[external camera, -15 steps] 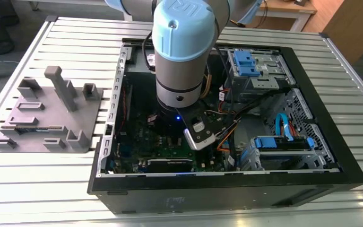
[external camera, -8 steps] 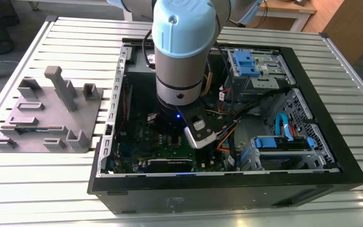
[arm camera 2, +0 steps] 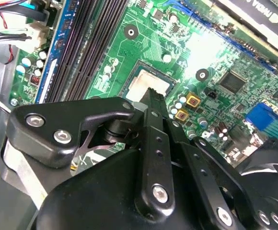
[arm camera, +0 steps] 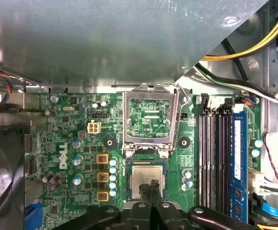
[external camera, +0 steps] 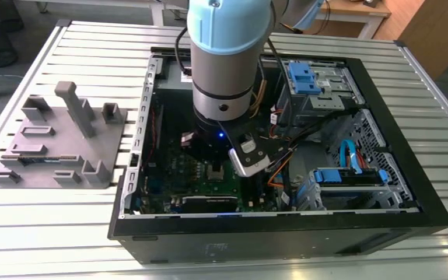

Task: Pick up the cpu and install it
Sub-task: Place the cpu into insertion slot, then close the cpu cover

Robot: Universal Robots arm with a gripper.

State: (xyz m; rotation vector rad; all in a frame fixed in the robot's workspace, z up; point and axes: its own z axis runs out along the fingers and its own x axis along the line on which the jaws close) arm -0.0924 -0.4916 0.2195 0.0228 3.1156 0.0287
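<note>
Cpu [arm camera: 147, 175] lies flat in its socket, metal top up, just beside the hinge edge of the socket frame [arm camera: 151, 117], which stands flipped open on the motherboard [arm camera: 76, 143]. Being square, the chip has no long axis, and its edges run parallel to the frame's. The gripper [arm camera: 153, 185] hangs directly over the chip. Its fingers are pressed together with nothing between them. Whether the tips touch the lid, I cannot tell.

A robotics lab or workshop: a robot arm [external camera: 226, 64] over an open PC case [external camera: 286, 239] on a slatted aluminium desk [external camera: 45, 233], a grey jig [external camera: 111, 140] beside it.
</note>
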